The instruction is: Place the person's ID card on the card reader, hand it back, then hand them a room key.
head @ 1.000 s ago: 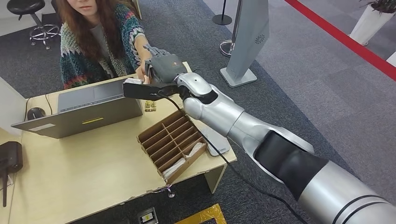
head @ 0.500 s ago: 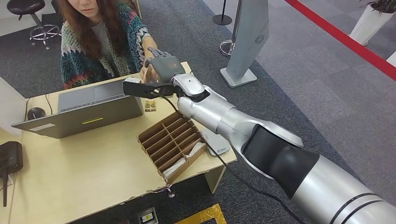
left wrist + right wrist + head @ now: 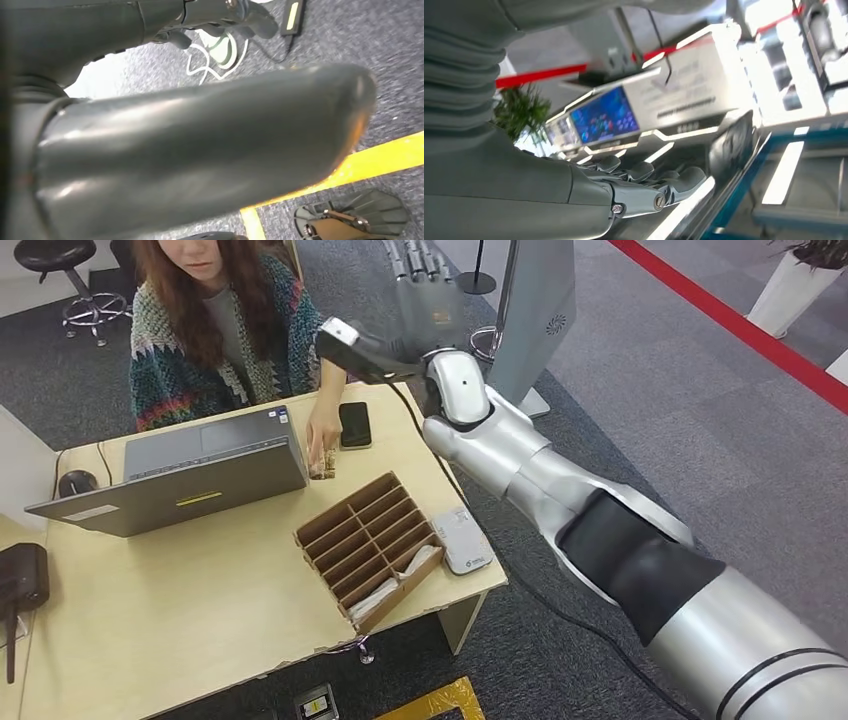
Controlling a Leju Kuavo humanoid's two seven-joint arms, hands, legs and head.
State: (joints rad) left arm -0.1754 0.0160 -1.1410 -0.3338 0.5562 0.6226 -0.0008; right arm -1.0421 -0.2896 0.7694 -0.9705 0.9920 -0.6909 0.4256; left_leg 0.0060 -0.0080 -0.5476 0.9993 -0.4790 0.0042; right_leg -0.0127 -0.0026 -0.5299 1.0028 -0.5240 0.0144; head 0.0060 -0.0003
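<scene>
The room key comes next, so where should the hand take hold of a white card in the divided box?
Pinch the exposed upper edge of a white card, coming down from above with the right hand. The cards lean in narrow compartments of the divided box, whose dividers likely block any sideways approach.

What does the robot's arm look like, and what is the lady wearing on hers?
The right arm is shiny silver with a black band, and a black cable runs along it. The right hand is grey. The person's sleeve is a knitted cardigan, patterned green, blue, red and white.
</scene>
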